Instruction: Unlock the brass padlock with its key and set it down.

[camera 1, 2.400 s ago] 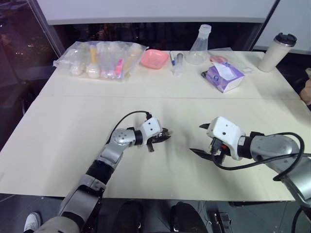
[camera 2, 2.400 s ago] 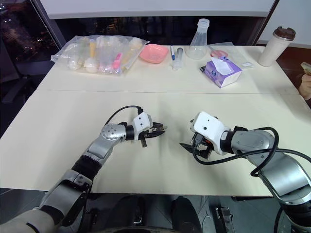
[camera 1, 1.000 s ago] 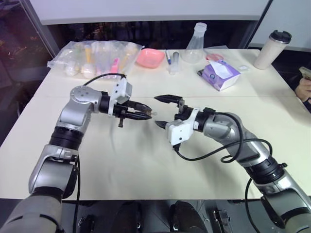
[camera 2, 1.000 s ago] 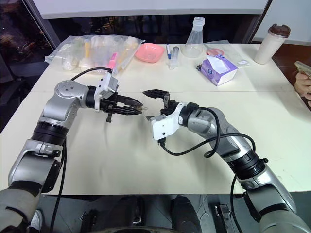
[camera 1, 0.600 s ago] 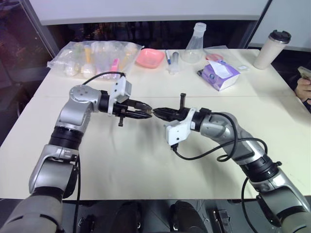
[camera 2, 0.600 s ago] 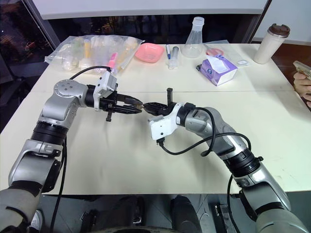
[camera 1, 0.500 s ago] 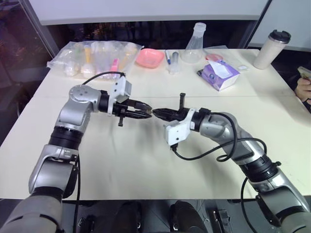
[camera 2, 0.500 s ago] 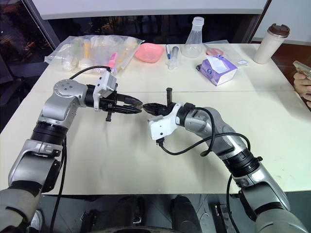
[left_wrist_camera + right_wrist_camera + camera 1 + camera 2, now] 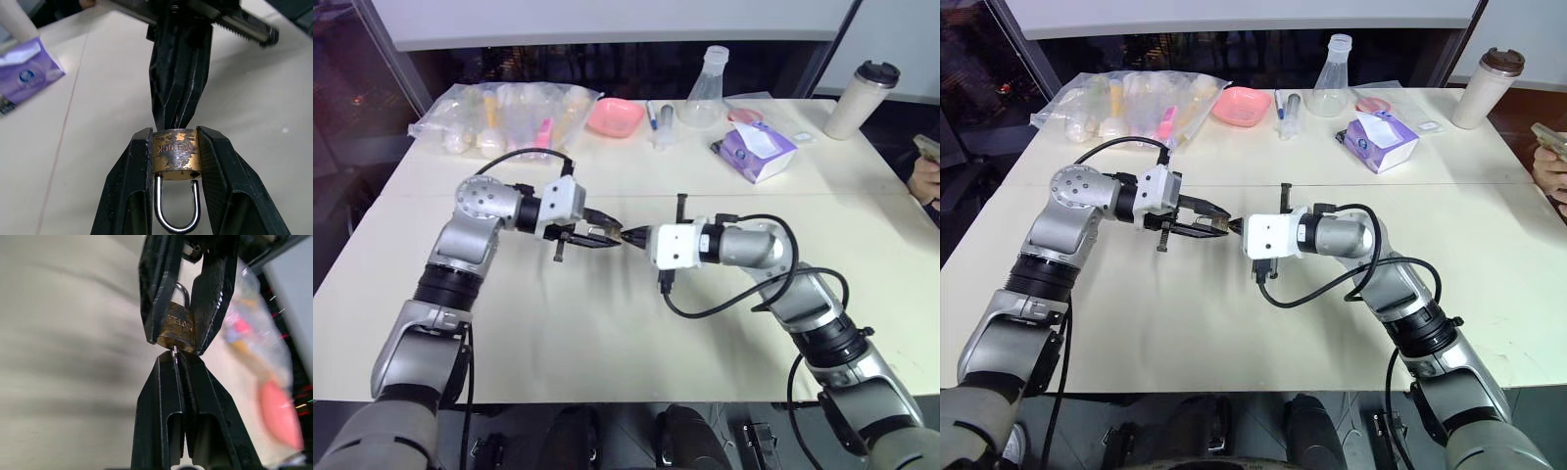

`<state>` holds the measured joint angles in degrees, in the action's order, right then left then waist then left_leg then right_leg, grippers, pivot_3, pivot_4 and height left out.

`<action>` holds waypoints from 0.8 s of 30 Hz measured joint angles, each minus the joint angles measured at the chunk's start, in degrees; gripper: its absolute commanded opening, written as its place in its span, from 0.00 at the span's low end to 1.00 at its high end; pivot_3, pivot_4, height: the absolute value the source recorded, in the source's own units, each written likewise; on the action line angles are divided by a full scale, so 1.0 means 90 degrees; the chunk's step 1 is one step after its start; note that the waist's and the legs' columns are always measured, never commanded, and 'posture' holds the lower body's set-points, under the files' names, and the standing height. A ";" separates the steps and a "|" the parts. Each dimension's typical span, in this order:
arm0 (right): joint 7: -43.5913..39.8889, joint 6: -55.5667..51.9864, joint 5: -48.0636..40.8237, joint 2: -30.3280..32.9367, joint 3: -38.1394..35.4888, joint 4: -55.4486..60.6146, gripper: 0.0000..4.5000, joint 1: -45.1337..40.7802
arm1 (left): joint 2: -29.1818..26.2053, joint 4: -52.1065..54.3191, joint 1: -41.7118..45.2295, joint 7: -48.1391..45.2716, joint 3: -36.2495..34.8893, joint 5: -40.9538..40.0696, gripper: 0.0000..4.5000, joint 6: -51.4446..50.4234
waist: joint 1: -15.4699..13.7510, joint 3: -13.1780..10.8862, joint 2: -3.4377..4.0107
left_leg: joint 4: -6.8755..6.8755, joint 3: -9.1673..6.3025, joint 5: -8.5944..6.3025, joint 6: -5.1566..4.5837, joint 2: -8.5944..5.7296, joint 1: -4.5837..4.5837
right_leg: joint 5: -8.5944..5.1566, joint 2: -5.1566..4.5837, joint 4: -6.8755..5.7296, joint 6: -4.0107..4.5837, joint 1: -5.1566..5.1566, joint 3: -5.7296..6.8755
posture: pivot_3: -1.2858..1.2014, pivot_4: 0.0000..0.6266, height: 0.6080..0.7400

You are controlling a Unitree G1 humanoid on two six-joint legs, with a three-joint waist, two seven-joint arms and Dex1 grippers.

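Both wrists have rolled above the cream table (image 9: 607,362).

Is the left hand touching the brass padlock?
Touching. The left wrist view shows the left hand with both fingers pressed against the sides of the brass padlock, no gap.

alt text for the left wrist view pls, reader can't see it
Two black fingers of the left gripper clamp a small brass padlock, its silver shackle sprung open. The shut right gripper meets the padlock's far end, above a pale table.
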<state>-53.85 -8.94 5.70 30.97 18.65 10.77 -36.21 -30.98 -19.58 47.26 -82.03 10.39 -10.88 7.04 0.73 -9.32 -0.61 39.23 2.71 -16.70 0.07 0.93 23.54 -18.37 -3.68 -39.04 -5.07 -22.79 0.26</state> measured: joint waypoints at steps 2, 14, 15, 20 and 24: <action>-0.0178 -0.0505 -0.0266 -0.0002 -0.0073 0.0132 0.01 -0.0018 | 0.0017 -0.0002 -0.0014 0.0004 0.0016 0.0050 0.17 0.0270 | -0.0001 0.0000 0.0000 | 0.0000 -0.0001 0.0000 0.0000 0.0000 0.0000 | 0.0000 0.0000 0.0000 0.0000 -0.0001 0.0000 | 0.52 0.24 0.81; 0.1446 0.3341 0.1812 0.0686 0.0476 -0.0442 0.07 -0.0066 | -0.0288 0.0275 0.0001 -0.0481 -0.0055 -0.0595 0.17 -0.1037 | 0.0005 0.0000 0.0000 | -0.0001 0.0006 -0.0001 -0.0001 -0.0003 0.0001 | -0.0002 0.0011 -0.0003 -0.0003 -0.0008 0.0000 | 0.52 0.24 0.81; 0.1625 0.3676 0.1977 0.0747 0.0468 -0.0530 0.13 -0.0066 | -0.0316 0.0317 0.0004 -0.0558 -0.0054 -0.0648 0.17 -0.1158 | 0.0006 0.0000 0.0000 | -0.0001 0.0006 0.0000 0.0001 -0.0003 0.0001 | -0.0002 0.0011 -0.0003 -0.0003 -0.0008 0.0000 | 0.52 0.24 0.81; 0.2353 0.4879 0.2251 0.0765 0.0316 -0.1018 0.64 0.0011 | -0.0294 0.0294 0.0028 -0.0767 -0.0036 -0.0686 0.17 -0.1459 | 0.0011 -0.0001 0.0000 | 0.0000 0.0007 0.0022 0.0038 -0.0001 0.0000 | -0.0002 0.0012 -0.0004 -0.0002 -0.0006 -0.0002 | 0.52 0.24 0.81; 0.2621 0.5248 0.2425 0.0751 0.0280 -0.1208 0.99 -0.0017 | -0.0276 0.0259 0.0080 -0.0823 -0.0038 -0.0686 0.17 -0.1582 | 0.0010 -0.0001 0.0000 | 0.0000 0.0007 0.0022 0.0038 0.0000 0.0000 | -0.0002 0.0012 -0.0005 -0.0002 -0.0006 -0.0003 | 0.52 0.24 0.81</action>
<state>-30.26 38.29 27.53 37.73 21.17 -0.09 -36.36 -33.46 -17.25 47.98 -89.44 10.06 -17.06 -7.20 0.82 -9.33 -0.61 39.23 2.78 -16.50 0.42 0.92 23.54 -18.38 -3.57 -39.09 -5.09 -22.84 0.24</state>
